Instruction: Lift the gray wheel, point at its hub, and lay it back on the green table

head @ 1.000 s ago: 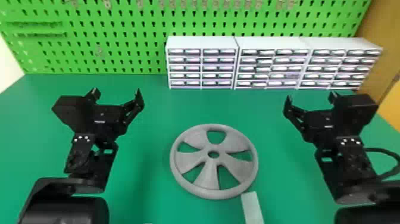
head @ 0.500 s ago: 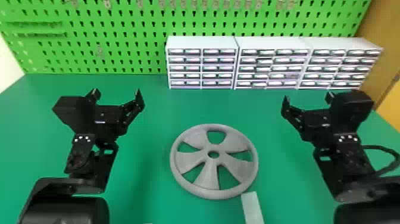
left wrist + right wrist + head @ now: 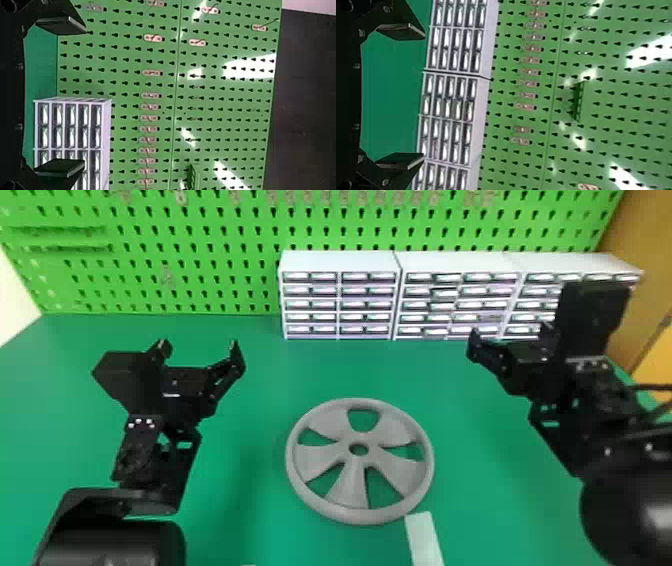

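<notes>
Left gripper (image 3: 200, 349) and right gripper (image 3: 510, 332) both wide open, nothing held, one off each side; wheel (image 3: 352, 490) flat on green table (image 3: 250, 495) between the arms, rim right by pale strip (image 3: 424, 540).

Over the green worktop (image 3: 260, 385), a passage leads from the left gripper (image 3: 200, 348) to the wheel (image 3: 354, 485) on its left side, and another from the right gripper (image 3: 510, 335) to its right side. A pale strip (image 3: 424, 537) lies right by the wheel's near right rim, obstructing a low approach there. Beyond the wheel, bare worktop stretches back to the white drawer cabinets (image 3: 340, 262), which block the way to the pegboard (image 3: 200, 220) behind them.
</notes>
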Motion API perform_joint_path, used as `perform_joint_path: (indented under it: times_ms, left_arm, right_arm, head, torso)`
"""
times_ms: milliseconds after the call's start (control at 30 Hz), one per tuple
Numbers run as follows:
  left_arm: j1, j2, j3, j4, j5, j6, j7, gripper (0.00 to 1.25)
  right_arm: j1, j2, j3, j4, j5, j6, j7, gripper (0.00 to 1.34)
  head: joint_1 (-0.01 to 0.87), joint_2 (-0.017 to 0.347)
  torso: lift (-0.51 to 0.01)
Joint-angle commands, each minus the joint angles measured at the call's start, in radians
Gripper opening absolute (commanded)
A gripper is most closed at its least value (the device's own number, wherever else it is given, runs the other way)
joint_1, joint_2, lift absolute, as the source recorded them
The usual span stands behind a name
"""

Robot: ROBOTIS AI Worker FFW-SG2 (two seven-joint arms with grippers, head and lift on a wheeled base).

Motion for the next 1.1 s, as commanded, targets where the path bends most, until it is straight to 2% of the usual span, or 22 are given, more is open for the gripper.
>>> perform_joint_path:
  times_ms: [0, 133, 400, 667, 933, 1067]
  left_arm:
    - [-0.003, 0.001, -0.007, 0.004, 0.001, 0.0, 0.0, 1.14]
    - [-0.003, 0.001, -0.012, 0.006, 0.003, 0.0, 0.0, 1.14]
    - [-0.003, 0.001, -0.017, 0.009, 0.003, 0.0, 0.0, 1.14]
    - [-0.009, 0.005, -0.023, 0.02, 0.003, 0.0, 0.0, 1.14]
    - [-0.01, 0.014, -0.029, 0.023, 0.0, 0.0, 0.0, 1.14]
    - [-0.01, 0.015, -0.03, 0.023, -0.002, 0.0, 0.0, 1.14]
  right_arm:
    - [-0.067, 0.009, 0.003, -0.027, -0.022, 0.18, 0.0, 1.12]
    - [-0.11, 0.018, 0.009, -0.038, -0.025, 0.3, 0.0, 1.12]
    - [-0.221, 0.019, 0.015, -0.04, -0.046, 0.557, -0.002, 1.12]
    - [-0.334, 0.027, 0.064, -0.011, 0.031, 0.812, -0.002, 1.12]
    - [-0.395, 0.045, 0.064, 0.062, 0.012, 0.83, -0.002, 1.12]
    - [-0.429, 0.05, 0.062, 0.123, -0.005, 0.83, -0.002, 1.12]
  head:
    - [0.692, 0.048]
    - [0.692, 0.048]
    - [0.692, 0.048]
    - [0.692, 0.048]
    - [0.692, 0.048]
    - [0.692, 0.048]
  torso:
    - [-0.093]
    - [-0.093]
    - [-0.093]
    - [-0.093]
    - [-0.093]
    - [-0.093]
